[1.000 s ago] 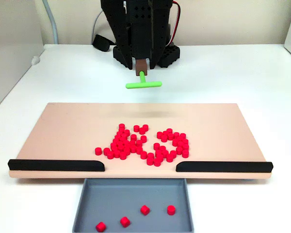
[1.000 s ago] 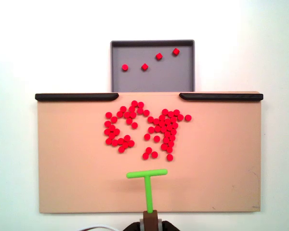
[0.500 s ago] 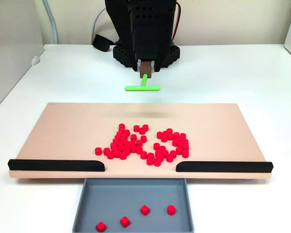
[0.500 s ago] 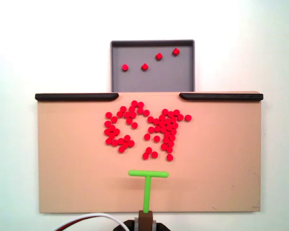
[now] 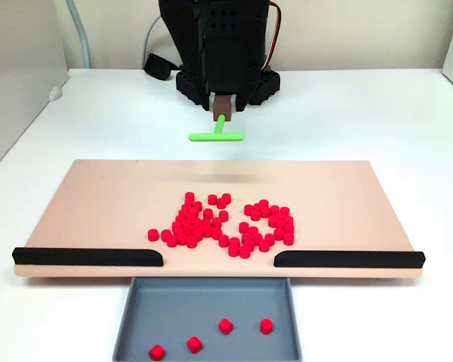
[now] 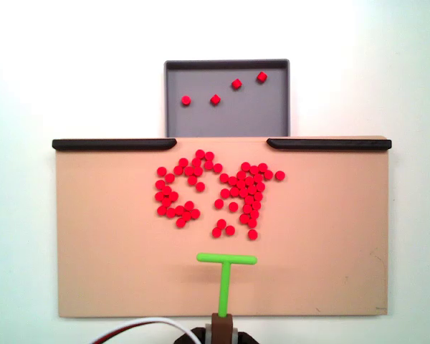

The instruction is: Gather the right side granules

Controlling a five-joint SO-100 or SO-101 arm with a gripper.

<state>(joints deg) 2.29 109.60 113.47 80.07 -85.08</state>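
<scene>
Dozens of small red granules (image 5: pixel 204 226) lie in a loose cluster at the middle of the tan board (image 5: pixel 106 204); from above the granules (image 6: pixel 247 190) form two clumps on the board (image 6: pixel 330 236). A green T-shaped tool (image 5: pixel 216 137) hangs raised off the board, its shadow falling on the board's far part. In the top-down fixed view the tool's crossbar (image 6: pixel 226 259) sits just below the cluster, apart from it. My gripper (image 5: pixel 222 104) is shut on the tool's brown handle end, seen from above at the bottom edge (image 6: pixel 221 326).
A grey tray (image 5: pixel 211 302) at the board's front gap holds several red pellets (image 5: pixel 226 326); it appears at the top (image 6: pixel 222 118) from above. Black rails (image 5: pixel 87 256) (image 5: pixel 347 259) line the front edge on both sides of the gap. The arm's black base stands behind the board.
The green tool has shifted a little sideways, leftward in the front fixed view and rightward in the top-down one. The granules have not moved.
</scene>
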